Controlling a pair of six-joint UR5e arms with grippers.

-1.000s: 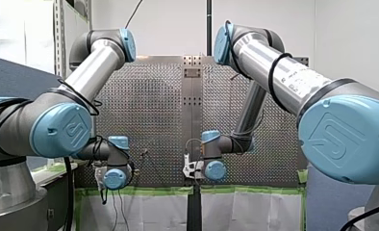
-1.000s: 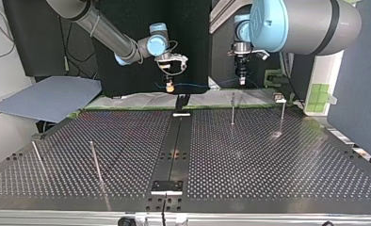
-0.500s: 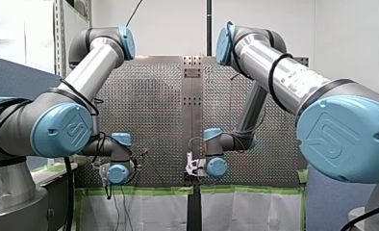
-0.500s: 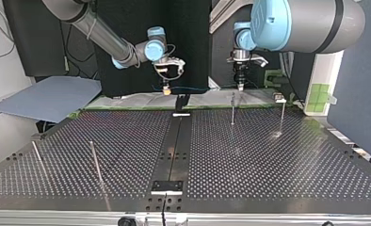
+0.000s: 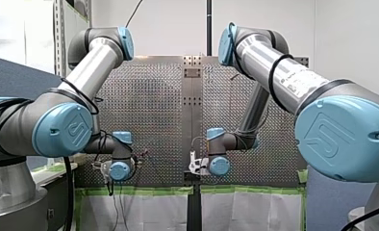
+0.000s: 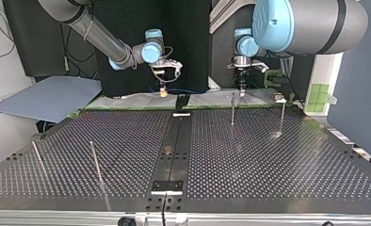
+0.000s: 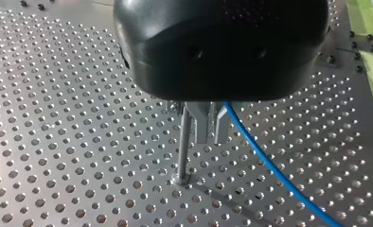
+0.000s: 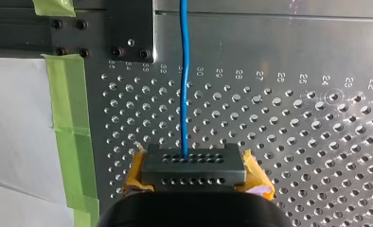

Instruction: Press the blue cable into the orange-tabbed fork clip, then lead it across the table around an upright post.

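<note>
Right wrist view: my right gripper (image 8: 193, 165) is closed on the blue cable (image 8: 184, 71). Its tip is a black block drilled with two rows of small holes, and crumpled yellow pads (image 8: 256, 176) flare out on both sides. The cable is thin and round with a smooth jacket. It leaves the tip straight ahead and crosses a silver perforated plate (image 8: 130, 28). A strip of green tape (image 8: 71, 132) lies beside the gripper.

Left wrist view: my left gripper (image 7: 207, 139) has a glossy black housing and slim metal fingers, pinched together on the cable. The cable comes off one side of the fingers and trails away in a gentle curve above the holes. An upright post (image 7: 183, 151), a plain steel rod seated in a hole, stands just beside the fingers on the side away from the cable.

Top view: the table (image 6: 268, 169) is matte silver with a dense grid of round holes and a flat black rail (image 6: 173, 150) down the centre. My right gripper is at 12 o'clock over the far edge, and my left is at 1 o'clock. The cable runs near-level between them, off the surface. A black forked fitting (image 6: 182, 100) on a white base stands at the rail's 12 o'clock end. It is probably the fork clip, but its tabs are too small to make out. The cable line sits higher than the fitting. A second post (image 6: 282, 117) is at 2 o'clock. A third post (image 6: 95, 162) and a fourth post (image 6: 36, 157) are around 8 o'clock.
</note>
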